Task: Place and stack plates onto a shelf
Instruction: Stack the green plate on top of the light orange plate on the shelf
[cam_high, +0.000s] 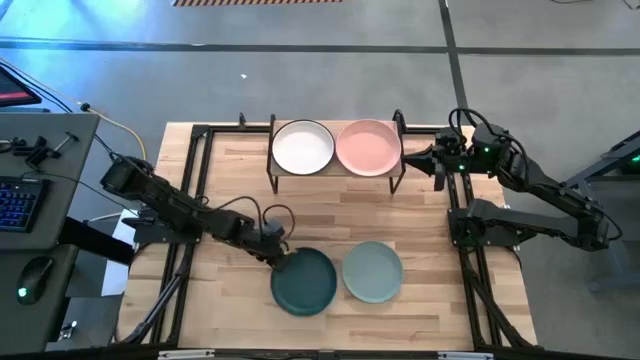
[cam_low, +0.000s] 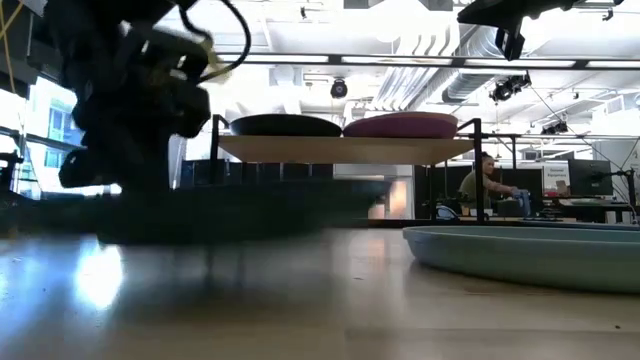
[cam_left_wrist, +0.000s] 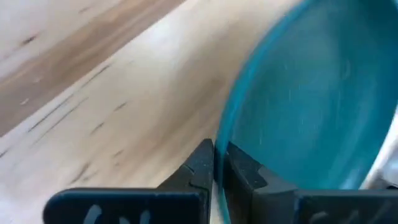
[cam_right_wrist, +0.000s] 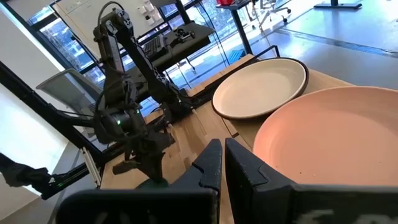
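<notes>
No brand or label can be read; the pale marks on the wrist housings are too blurred to make out.

At the far left, off the table (cam_high: 240, 190), a desk carries a keyboard (cam_high: 18, 200) and a mouse (cam_high: 36, 275). From there the left arm reaches across the light-wood top to the near edge, where the left gripper (cam_high: 277, 258) pinches the rim of the dark teal plate (cam_high: 305, 281) between its two fingers (the left wrist view shows the rim caught in the narrow slot between them). Just beside it to the right, barely apart, lies the pale blue-green plate (cam_high: 373, 272).

At the back of the table stands the shelf (cam_high: 272, 172), with the cream-white plate (cam_high: 303, 148) on its left half and the pink plate (cam_high: 368, 148) on its right, their rims touching or nearly so. In the low view the two show dark and purplish from below.

The right gripper (cam_high: 412, 159) hovers just beside the shelf's right end near the pink plate, its fingers pressed nearly together on nothing.

Beyond the table is grey floor; the low view shows ceiling ducts and a seated person (cam_low: 488, 186) at a far desk.
</notes>
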